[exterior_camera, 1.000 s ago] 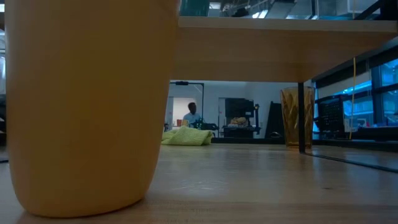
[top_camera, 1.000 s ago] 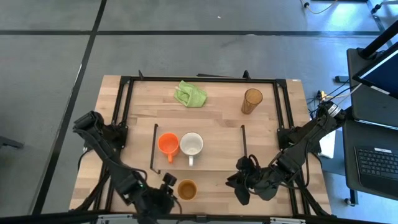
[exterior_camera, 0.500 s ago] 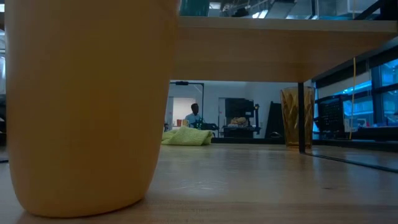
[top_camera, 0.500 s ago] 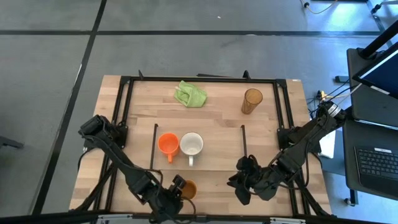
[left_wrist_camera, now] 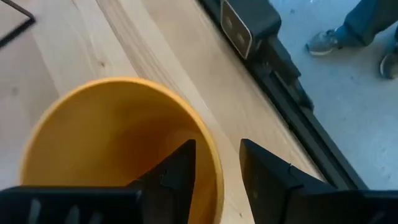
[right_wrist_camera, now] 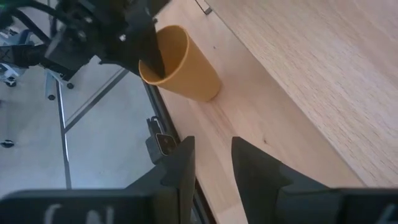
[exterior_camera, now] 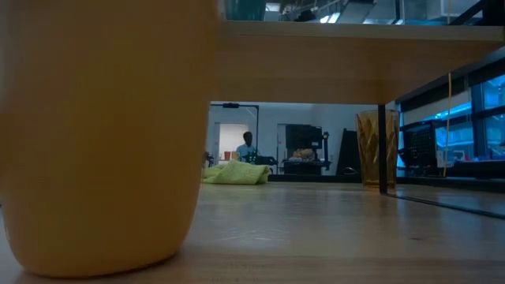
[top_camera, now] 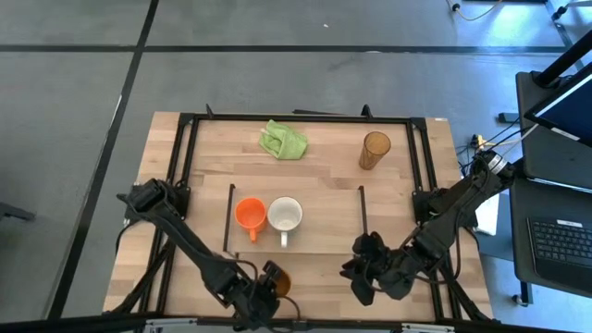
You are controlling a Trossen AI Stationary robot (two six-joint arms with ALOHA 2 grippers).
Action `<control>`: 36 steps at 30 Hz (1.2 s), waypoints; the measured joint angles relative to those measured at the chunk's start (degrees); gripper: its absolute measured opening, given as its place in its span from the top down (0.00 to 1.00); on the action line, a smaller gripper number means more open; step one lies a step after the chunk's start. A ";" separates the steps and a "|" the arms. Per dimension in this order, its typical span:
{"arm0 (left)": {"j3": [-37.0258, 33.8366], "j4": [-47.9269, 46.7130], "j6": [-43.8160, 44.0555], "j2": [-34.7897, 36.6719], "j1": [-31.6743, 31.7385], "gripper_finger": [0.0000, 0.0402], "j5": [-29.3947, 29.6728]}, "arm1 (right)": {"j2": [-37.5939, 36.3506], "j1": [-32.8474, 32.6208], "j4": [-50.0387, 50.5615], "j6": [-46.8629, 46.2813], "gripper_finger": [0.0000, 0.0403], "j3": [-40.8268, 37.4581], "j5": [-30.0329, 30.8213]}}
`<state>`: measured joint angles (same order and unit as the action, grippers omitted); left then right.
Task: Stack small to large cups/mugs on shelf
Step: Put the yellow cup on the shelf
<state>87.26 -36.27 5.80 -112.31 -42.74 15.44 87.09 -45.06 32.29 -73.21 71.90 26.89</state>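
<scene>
One left-gripper (left_wrist_camera: 216,168) jaw sits inside the tan-brown cup (left_wrist_camera: 118,134), apparently straddling its rim.

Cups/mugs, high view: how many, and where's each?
4. Orange mug and white mug side by side on the shelf; amber tumbler at the table's far right; tan-brown cup at the near edge, the left gripper straddling its rim.

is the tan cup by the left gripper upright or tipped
Upright: the tan cup stands on its base, mouth up, with the left gripper straddling its rim.
</scene>
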 joint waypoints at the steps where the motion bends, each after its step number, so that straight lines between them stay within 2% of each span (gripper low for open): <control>1: 0.00 -0.21 0.00 -0.36 0.00 0.70 0.19 | 0.00 -0.12 0.03 0.00 0.74 0.00 0.01; 6: -0.02 -0.61 0.00 -0.67 0.17 0.77 2.08 | -0.02 -0.55 1.13 -0.21 0.74 0.00 0.01; 12: 3.08 -2.17 0.08 -0.62 1.57 0.97 2.66 | -0.02 -0.55 2.58 -1.33 0.74 0.00 0.45; 18: 8.85 -3.19 -1.19 -0.57 2.97 0.99 2.34 | -0.28 -1.10 2.37 -1.06 0.74 0.00 5.27; 28: 26.60 -19.67 -8.09 -0.46 7.12 0.99 1.55 | -4.09 -2.30 4.76 -0.88 0.74 0.00 16.91; 36: 40.42 -21.07 -15.92 -0.38 13.31 1.00 0.14 | -4.81 -2.23 5.98 -1.20 0.74 0.00 18.59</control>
<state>127.69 -57.33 -10.12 -112.68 -29.42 15.58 82.28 -47.29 38.28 -74.41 71.90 45.47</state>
